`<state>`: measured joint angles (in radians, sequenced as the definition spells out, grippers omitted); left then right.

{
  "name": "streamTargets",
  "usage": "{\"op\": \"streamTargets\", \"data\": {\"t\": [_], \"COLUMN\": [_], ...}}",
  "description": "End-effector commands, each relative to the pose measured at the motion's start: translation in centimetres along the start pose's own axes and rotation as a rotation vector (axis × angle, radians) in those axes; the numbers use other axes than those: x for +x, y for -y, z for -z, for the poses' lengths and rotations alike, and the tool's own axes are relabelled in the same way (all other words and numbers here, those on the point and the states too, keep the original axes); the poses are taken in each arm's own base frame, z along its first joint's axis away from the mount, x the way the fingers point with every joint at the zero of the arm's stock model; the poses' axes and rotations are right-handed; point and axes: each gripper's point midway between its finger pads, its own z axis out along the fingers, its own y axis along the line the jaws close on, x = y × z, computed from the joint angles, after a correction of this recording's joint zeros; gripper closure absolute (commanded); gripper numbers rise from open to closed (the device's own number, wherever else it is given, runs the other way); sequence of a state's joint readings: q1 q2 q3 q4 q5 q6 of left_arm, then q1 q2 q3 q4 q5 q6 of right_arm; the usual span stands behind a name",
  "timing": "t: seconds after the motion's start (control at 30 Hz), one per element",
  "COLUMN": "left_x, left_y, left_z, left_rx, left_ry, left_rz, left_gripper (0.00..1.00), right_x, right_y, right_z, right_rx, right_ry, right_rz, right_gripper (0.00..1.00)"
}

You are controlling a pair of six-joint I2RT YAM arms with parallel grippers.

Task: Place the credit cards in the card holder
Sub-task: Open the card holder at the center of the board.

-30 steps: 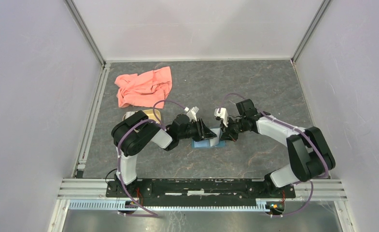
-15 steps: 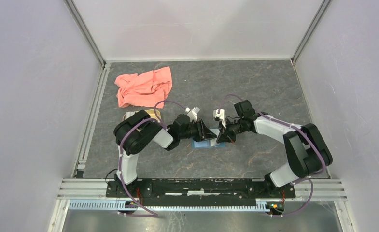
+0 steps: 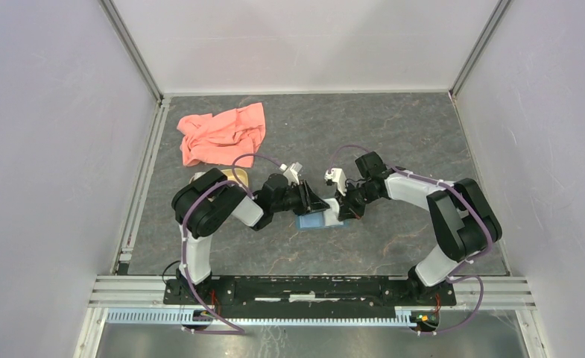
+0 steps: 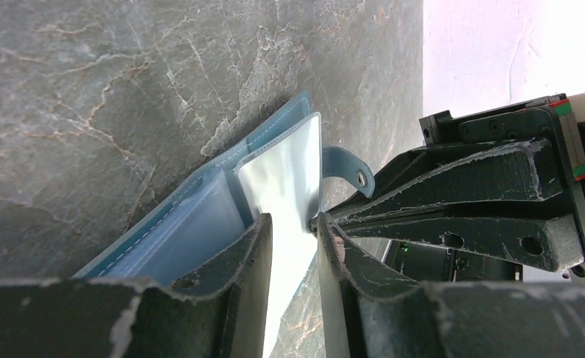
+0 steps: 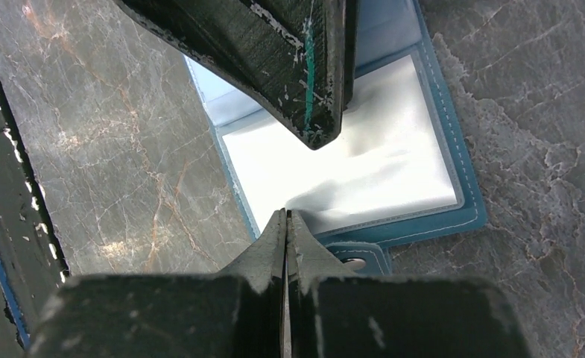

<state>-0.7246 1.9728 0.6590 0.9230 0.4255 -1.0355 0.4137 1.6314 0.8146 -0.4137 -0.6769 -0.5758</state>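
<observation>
Overhead, two arms meet over the small flat teal-blue card holder [image 3: 311, 221], which lies open on the grey marbled table [image 3: 393, 134]. The left gripper [image 3: 324, 206] reaches in from the card holder's left and the right gripper [image 3: 339, 214] from its right, evidently so that one can steady the wallet while the other works a pocket. A crumpled salmon-pink cloth [image 3: 222, 134] lies well beyond the card holder, and a tan oval dish [image 3: 235, 176] peeks out from behind the left arm, off to the card holder's left.

From the left wrist, the left gripper's jaws stand narrowly parted, with a pale glossy plastic inner leaf [image 4: 282, 179] of the card holder running into the gap. It looks placed to pin or lift that leaf. A teal snap tab [image 4: 345, 168] curls up at the card holder's edge, just beside the right gripper's tips.

From the right wrist, the right gripper is closed tight, its tips touching the leaf's edge just inside the card holder's stitched rim. Whether it actually pinches the leaf cannot be told. No credit cards can be made out in any view, so loading looks not yet begun.
</observation>
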Motion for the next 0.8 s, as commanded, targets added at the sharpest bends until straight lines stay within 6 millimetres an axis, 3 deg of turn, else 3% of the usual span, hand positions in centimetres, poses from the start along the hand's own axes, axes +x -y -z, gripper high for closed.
{"op": "streamTargets", "data": {"t": [0.0,0.23,0.4,0.77], "left_x": [-0.1,-1.0,-1.9,-2.8], "left_y": [0.2,2.6,3.9,4.6], "left_z": [0.7,0.5,0.9,2.0], "left_rx": [0.007,0.04,0.02,-0.023], "left_ry": [0.003,-0.028,-0.028,-0.012], "left_rz": [-0.015,-0.087,-0.15,-0.219], "left_gripper": [0.64,0.63,0.62,0.61], "right_x": [1.7,-3.0,-4.3,-5.8], "right_y": [1.4,-2.7,-4.3,-5.6], "right_z": [-0.6,1.1,1.8,3.3], "right_rx": [0.049,-0.116,-0.183,-0.228], "right_ry": [-0.084,0.122,0.193,0.269], "right_rz": [0.026,0.155,0.19,0.247], "right_gripper": [1.0,0.94,0.89,0.86]}}
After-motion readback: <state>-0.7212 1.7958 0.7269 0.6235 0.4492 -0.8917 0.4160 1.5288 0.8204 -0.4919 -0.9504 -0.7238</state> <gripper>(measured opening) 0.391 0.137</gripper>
